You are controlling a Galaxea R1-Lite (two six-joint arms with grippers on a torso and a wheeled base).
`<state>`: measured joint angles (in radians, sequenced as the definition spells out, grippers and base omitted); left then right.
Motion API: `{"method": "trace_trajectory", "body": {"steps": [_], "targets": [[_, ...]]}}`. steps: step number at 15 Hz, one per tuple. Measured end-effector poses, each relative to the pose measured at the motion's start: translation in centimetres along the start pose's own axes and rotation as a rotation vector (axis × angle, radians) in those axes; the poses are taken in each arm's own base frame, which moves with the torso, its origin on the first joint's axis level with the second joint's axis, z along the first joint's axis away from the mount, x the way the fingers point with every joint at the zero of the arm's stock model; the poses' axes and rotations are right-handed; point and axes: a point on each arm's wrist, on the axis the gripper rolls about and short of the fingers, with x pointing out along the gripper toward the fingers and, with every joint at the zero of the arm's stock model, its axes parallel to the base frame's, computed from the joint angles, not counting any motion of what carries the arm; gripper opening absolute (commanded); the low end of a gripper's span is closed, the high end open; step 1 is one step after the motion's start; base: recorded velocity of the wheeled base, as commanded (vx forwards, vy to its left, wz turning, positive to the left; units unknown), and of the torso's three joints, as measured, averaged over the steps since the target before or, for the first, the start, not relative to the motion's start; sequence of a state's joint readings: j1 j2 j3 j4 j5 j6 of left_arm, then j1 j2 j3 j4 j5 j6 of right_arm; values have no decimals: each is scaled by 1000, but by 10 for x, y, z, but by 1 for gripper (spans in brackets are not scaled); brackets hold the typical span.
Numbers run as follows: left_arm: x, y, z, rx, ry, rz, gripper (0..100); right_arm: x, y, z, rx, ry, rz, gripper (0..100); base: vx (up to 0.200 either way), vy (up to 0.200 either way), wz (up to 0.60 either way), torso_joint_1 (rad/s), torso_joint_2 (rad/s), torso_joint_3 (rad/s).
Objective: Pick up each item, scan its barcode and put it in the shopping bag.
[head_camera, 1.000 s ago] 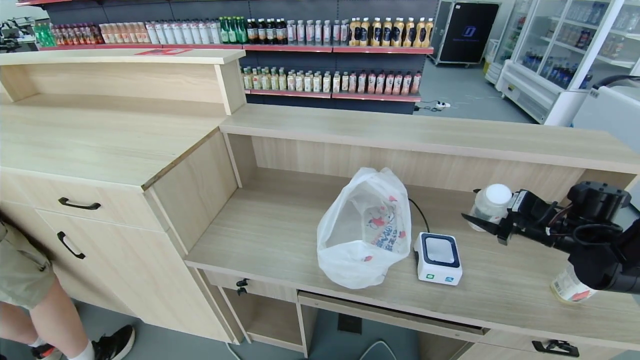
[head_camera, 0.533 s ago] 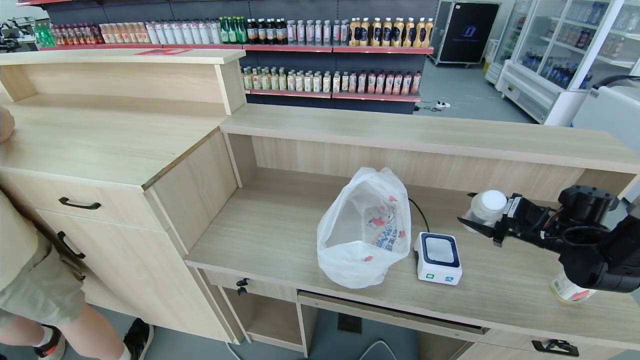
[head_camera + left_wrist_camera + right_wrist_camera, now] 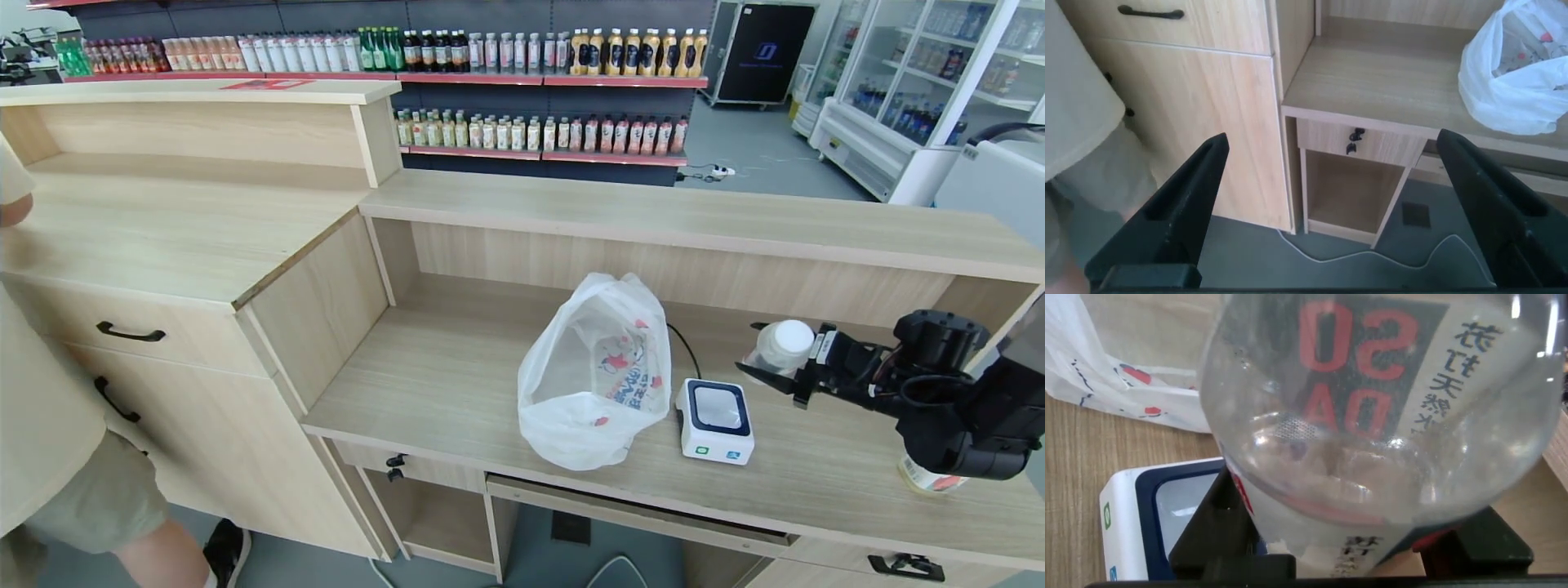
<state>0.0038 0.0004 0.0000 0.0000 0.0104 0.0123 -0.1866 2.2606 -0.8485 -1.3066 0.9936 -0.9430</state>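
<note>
Right now, at mid-right of the head frame, the right pincer (image 3: 755, 351) is clenched on a clear plastic bottle with a white cap (image 3: 785, 339). The bottle is held tilted, up off the pale wooden desk (image 3: 457, 376).

- A small white box scanner with a dark-framed glass window (image 3: 715, 420) sits lower centre, just beside a crumpled white plastic shopping bag with red print (image 3: 596, 376) to its left.
- The bottle is up and right of the scanner, apart from it.
- A second labelled bottle (image 3: 927, 475) stands at the lower right edge, behind the arm.
- The left pincer (image 3: 1331, 140) is released, jaws wide, held well above desk height.

Step in hand, as I judge it, is presenting the barcode.

- Carry the bottle down-left until its label is over the glass.
- I cannot see the barcode. Red label print faces the wrist camera (image 3: 1372, 416), so roll the wrist slowly until the code meets the window.
- Hold close to the glass without touching it.
- The fingers should not cover the label.
- The bag is slack, so release well inside its mouth.
</note>
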Motion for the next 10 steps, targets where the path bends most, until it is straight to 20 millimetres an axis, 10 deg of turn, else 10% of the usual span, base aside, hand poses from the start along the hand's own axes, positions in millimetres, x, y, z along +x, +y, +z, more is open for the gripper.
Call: {"method": "trace_trajectory", "body": {"steps": [10], "targets": [[0, 0, 0, 0, 0, 1, 100, 13, 6, -7, 4, -25, 26, 0, 0, 0, 0, 0, 0, 0]]}}
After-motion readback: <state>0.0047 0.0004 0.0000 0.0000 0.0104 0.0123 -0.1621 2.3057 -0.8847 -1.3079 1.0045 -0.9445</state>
